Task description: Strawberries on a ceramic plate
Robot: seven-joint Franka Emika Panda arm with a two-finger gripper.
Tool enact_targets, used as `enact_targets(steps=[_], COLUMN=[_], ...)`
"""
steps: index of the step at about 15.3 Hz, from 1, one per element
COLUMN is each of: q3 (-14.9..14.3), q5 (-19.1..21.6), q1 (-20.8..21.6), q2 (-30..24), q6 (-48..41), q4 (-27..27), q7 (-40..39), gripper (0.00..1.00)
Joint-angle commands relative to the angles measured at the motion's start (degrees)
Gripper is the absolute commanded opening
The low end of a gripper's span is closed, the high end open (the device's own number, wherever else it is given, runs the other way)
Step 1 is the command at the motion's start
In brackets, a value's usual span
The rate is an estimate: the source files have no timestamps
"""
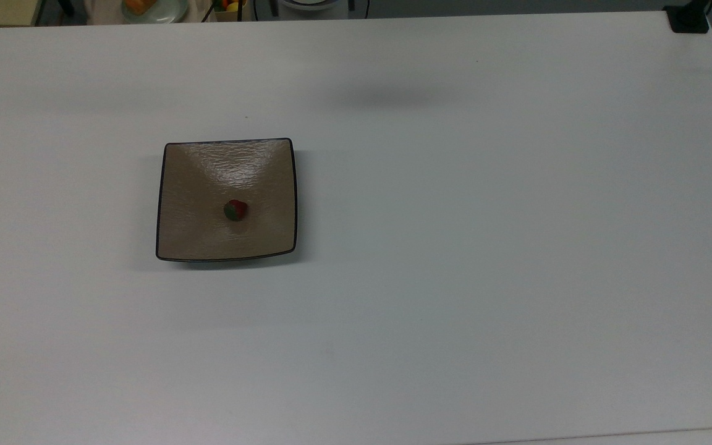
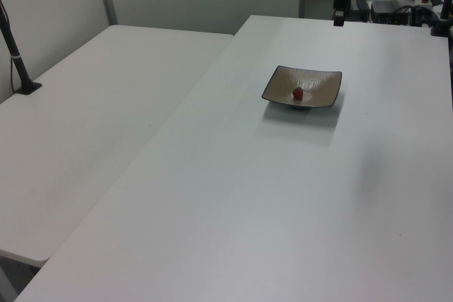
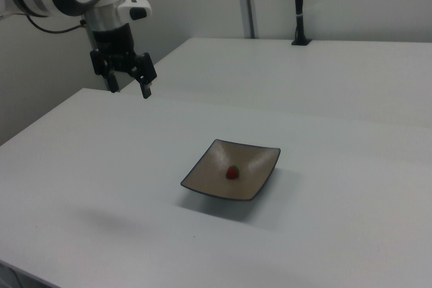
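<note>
While the gripper (image 3: 128, 90) hangs high above the table's (image 3: 337, 234) far edge at the right view's left, its two fingers stand visibly apart with nothing between them, well clear of everything on the surface. Moving rightward in the right view, the ceramic plate (image 3: 202, 173) sits flat on the white table, and the strawberry (image 3: 231, 173) rests near the middle of its shallow dish; the top view shows the same berry (image 1: 235, 210) lying just below the centre of the square plate (image 1: 189, 185), red with a green cap. Judged from this, the placing looks done, so little remains to go wrong. The main risk I see is the berry itself: small and roundish on a glossy, sloped surface, it could roll toward the rim if the table were jolted or the arm swept low across the plate. A return pass over the plate could also clip its raised black edge and shift it.
</note>
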Motion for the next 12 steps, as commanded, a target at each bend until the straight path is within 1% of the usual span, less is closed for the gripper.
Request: enact_targets(steps=[1,4,12], q3=[-0.15,-0.33,-0.33], q5=[0.74,0.65,0.65], q1=[0.01,-0.07,0.01], q2=[0.02,0.46,0.9], q6=[2.67,4.77,5.13], q4=[-1.38,-2.26,-2.44], q7=[-0.74,-1.8,-1.62], gripper=[1.0,1.0,1.0])
